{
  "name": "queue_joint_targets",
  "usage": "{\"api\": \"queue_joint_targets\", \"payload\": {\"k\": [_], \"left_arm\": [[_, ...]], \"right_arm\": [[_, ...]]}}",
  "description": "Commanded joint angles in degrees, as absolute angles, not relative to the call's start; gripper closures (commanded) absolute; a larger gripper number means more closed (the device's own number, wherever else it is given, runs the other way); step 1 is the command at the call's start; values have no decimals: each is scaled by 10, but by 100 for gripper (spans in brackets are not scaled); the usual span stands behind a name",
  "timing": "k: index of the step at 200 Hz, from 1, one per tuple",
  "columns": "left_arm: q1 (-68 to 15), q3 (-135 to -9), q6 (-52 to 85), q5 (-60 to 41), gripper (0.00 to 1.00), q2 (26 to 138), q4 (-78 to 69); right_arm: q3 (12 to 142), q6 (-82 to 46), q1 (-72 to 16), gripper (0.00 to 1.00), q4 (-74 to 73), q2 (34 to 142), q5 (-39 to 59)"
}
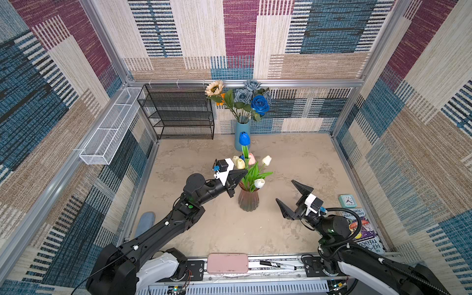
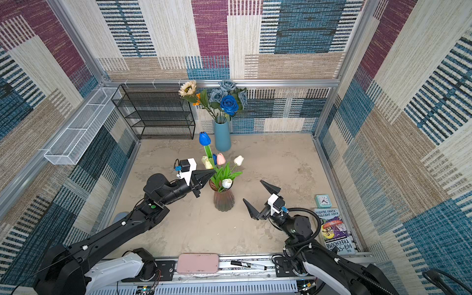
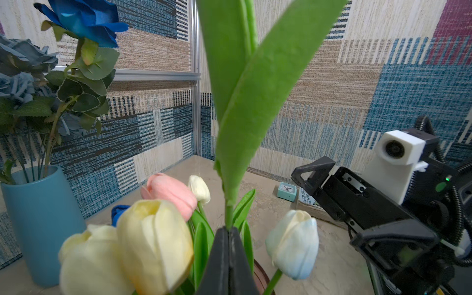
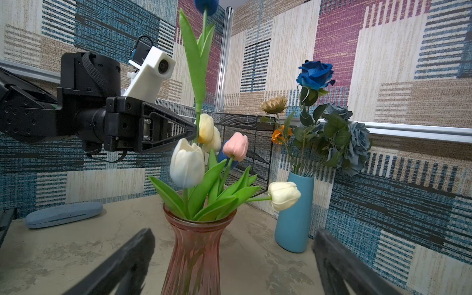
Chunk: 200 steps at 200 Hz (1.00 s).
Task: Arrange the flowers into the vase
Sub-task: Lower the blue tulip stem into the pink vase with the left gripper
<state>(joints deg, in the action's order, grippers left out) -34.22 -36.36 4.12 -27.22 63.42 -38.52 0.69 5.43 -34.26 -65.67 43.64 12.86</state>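
A ribbed pink glass vase [image 1: 248, 200] [image 2: 224, 200] [image 4: 194, 250] stands mid-table and holds white, cream, yellow and pink tulips [image 1: 259, 183] [image 4: 186, 166]. My left gripper [image 1: 245, 176] [image 2: 213, 172] [image 3: 228, 231] is shut on the green stem of a tall blue tulip [image 1: 244, 138] [image 2: 204, 138] [image 4: 206, 5], which stands upright above the vase mouth. Its lower stem end is hidden among the leaves. My right gripper [image 1: 284, 190] [image 2: 252, 190] [image 4: 232, 237] is wide open and empty, right of the vase, facing it. The roses and sunflower [image 1: 260, 104] stand in a blue vase [image 1: 242, 135] behind.
A black wire shelf [image 1: 178, 112] and a white wire basket [image 1: 109, 130] are at the back left. A small clock [image 1: 346, 200] and a book [image 1: 362, 229] lie at the right edge. A blue-grey case [image 1: 146, 222] lies left, with a pink case [image 1: 227, 263] and a marker [image 1: 277, 265] in front.
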Motion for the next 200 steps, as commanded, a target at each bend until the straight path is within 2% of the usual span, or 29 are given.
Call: {"api": "queue_joint_targets", "payload": {"k": [1,47,65,106,131,142,161,172,200], "left_arm": [[-348,-359,16,-262,100,635,-377],[-359,-340,0,-240,100,625,-360],[-359,-333,-9,-231,83,618,-357],[-359,-332,-32,-212,63,597,-306],[-359,-328,-37,-203,55,583,-291],[-359,-324,-38,-200,48,577,-293],[-359,-325,-44,-198,48,573,-279],[-359,-330,-49,-198,39,574,-266],[-359,-340,-56,-199,39,580,-249]], "right_arm": [[8,54,-344,0,-662,440,128],[9,53,-344,0,-662,442,129],[9,52,-344,0,-665,446,129],[10,51,-344,0,-668,453,130],[9,51,-344,0,-667,450,129],[9,51,-344,0,-668,451,128],[10,52,-344,0,-670,455,128],[11,52,-344,0,-670,459,128],[12,52,-344,0,-670,461,129]]}}
